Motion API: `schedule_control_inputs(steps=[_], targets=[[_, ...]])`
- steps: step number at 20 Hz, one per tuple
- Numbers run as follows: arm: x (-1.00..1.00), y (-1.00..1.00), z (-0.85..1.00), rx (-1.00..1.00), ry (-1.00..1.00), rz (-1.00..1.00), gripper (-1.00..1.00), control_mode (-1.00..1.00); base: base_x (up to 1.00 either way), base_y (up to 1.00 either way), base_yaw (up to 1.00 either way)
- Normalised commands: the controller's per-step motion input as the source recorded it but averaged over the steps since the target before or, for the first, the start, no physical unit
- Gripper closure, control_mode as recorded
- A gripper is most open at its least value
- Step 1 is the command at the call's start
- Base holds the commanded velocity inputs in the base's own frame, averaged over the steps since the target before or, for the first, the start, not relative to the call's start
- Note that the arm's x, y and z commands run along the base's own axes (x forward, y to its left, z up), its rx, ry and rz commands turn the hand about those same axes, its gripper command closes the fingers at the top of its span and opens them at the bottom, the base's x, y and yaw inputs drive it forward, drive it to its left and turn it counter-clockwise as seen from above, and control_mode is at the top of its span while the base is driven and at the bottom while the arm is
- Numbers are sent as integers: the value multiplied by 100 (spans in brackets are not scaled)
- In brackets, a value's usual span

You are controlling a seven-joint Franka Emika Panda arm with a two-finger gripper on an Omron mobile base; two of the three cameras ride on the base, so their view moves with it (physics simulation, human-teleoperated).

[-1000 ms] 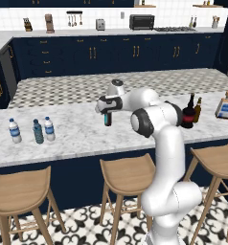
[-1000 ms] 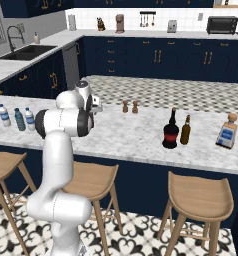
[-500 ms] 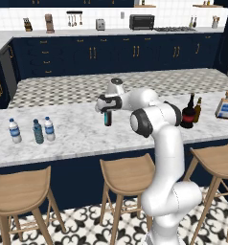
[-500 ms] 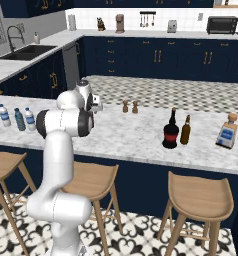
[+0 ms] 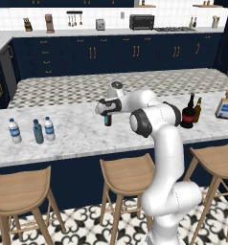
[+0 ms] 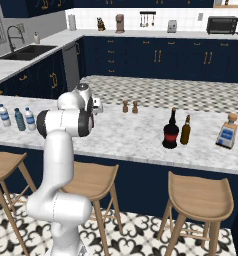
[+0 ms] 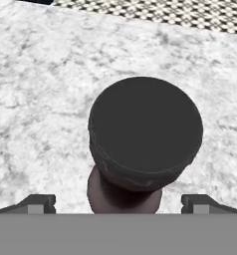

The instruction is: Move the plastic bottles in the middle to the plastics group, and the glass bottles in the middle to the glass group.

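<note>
Our fingers (image 7: 41, 201) stand wide apart, straddling the dark cap of the small pepper grinder (image 7: 145, 134) mid-table, nothing gripped yet. Over the last second the hand has dropped slightly toward it, so we judge a grasp is near. The glass group (image 5: 224, 106) sits far right; bare table (image 5: 82, 136) lies around.

open gripper (image 5: 107, 119) above marble counter (image 5: 77, 136)
</note>
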Motion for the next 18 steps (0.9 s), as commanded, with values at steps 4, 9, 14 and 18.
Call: schedule_control_inputs(steps=[4,9,14,18], targets=[[0,0,0,0,-1,0,-100,-100,0,0,0],[5,0,0,0,0,0,-100,-100,0,0,0],[11,0,0,0,0,0,-100,-100,0,0,0],[4,0,0,0,0,0,-100,-100,0,0,0]])
